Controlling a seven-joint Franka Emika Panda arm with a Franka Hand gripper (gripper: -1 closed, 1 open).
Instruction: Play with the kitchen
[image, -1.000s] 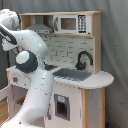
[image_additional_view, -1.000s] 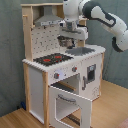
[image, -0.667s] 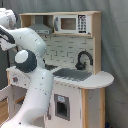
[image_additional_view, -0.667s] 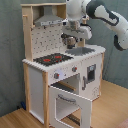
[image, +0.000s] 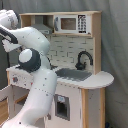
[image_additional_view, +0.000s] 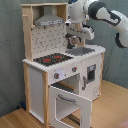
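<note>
Shows the kitchen (image_additional_view: 37, 75), a tall white and light-wood toy, upright in the middle of both exterior views, behind the pincer (image_additional_view: 75, 39). Places the pincer at the end of the white arm (image_additional_view: 107, 12), above counter height in front of the stove side, away from the grey sink (image_additional_view: 82, 50) and the back wall. Has the pincer set closed, but cannot tell whether anything is in it. Going left to right in the second exterior view for likely trouble: up and to the left of the pincer, the hood (image_additional_view: 47, 20), probably easy to knock on a careless sideways lift. Down and to the left of the pincer, the black-red stovetop (image_additional_view: 52, 59), at risk only from a low sweep. Well below the pincer and to its left, the oven door (image_additional_view: 70, 102), hanging open toward the front and liable to strain at the hinge if pressed from above. Well to the right of the pincer, best seen in the first exterior view, the curved black faucet (image: 84, 59), not the nearest thing to snag. Also well to the right of the pincer in that view, the small microwave (image: 70, 23), not in the way of a straight rise. Looks light and not visibly fastened down, so a hooked faucet or a hard push could well slide or tip the whole toy. Underneath, a bare wooden floor (image_additional_view: 15, 117). Behind, a plain grey-green backdrop (image_additional_view: 10, 50), with no person in view.
</note>
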